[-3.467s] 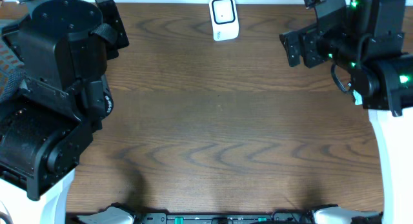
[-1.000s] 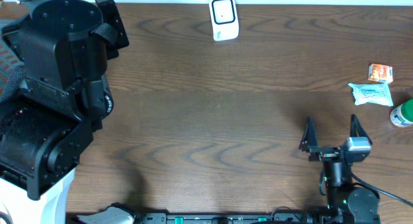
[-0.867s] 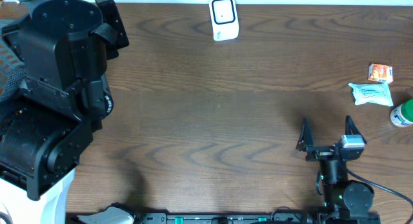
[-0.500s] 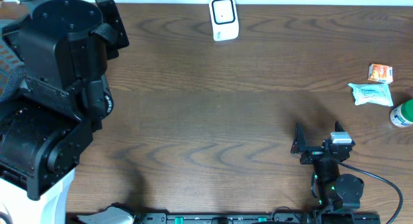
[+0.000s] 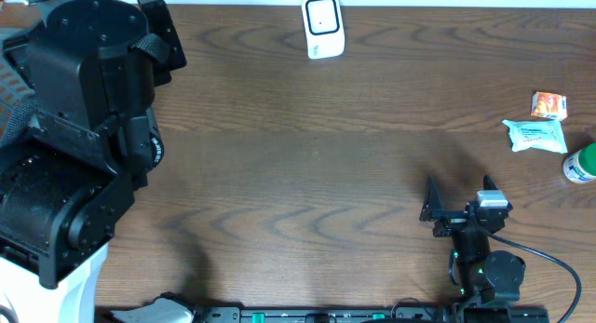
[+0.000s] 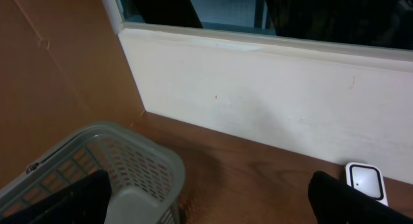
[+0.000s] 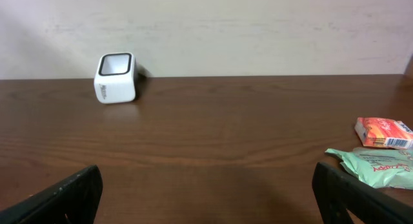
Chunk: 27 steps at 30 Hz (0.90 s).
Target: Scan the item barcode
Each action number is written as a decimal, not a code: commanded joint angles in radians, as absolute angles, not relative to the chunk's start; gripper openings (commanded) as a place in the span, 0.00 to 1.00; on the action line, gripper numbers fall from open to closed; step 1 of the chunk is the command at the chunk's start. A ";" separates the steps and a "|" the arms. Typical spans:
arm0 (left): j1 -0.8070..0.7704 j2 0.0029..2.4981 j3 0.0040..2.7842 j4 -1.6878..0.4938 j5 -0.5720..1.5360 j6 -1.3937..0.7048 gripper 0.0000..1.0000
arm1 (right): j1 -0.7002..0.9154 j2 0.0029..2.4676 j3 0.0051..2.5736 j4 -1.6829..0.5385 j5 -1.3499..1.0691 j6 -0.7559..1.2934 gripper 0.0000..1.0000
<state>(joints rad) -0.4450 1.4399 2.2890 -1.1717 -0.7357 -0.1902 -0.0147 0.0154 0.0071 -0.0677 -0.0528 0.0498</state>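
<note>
The white barcode scanner (image 5: 323, 27) stands at the far middle of the table, also visible in the right wrist view as scanner (image 7: 116, 77) and at the edge of the left wrist view as scanner (image 6: 366, 182). Three items lie at the right edge: an orange packet (image 5: 549, 104), a pale green packet (image 5: 535, 134) and a green-capped bottle (image 5: 580, 165). My right gripper (image 5: 458, 200) sits low near the front right, open and empty, facing the scanner, with the packets to its right (image 7: 206, 208). My left gripper (image 6: 206, 208) is open and empty at the far left.
A grey plastic basket (image 6: 129, 172) stands by the table's far left corner, next to a brown cardboard wall. A white wall runs behind the table. The bulky black left arm (image 5: 84, 127) covers the left side of the overhead view.
My right arm came down from the far right to the front right, uncovering the items. Over the last second it slid slightly left and nearer the front edge. The left arm stayed still.
</note>
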 commanded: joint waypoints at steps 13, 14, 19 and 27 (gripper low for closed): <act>-0.439 1.431 2.294 -1.174 -0.742 -0.203 0.98 | -0.023 0.006 0.006 -0.072 -0.046 0.066 0.99; -0.439 1.431 2.294 -1.174 -0.751 -0.193 0.98 | -0.023 0.006 0.006 -0.072 -0.046 0.067 0.99; -0.437 1.408 2.294 -1.296 -0.691 -0.165 0.98 | -0.023 0.006 0.006 -0.072 -0.046 0.067 0.99; -0.347 1.289 2.294 -1.430 -0.397 -0.191 0.98 | -0.023 0.006 0.006 -0.072 -0.046 0.067 0.99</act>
<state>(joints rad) -0.4011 1.3621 2.2871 -1.4357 -0.5484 -0.1791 -0.0147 0.0147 0.0071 -0.0677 -0.0521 0.0498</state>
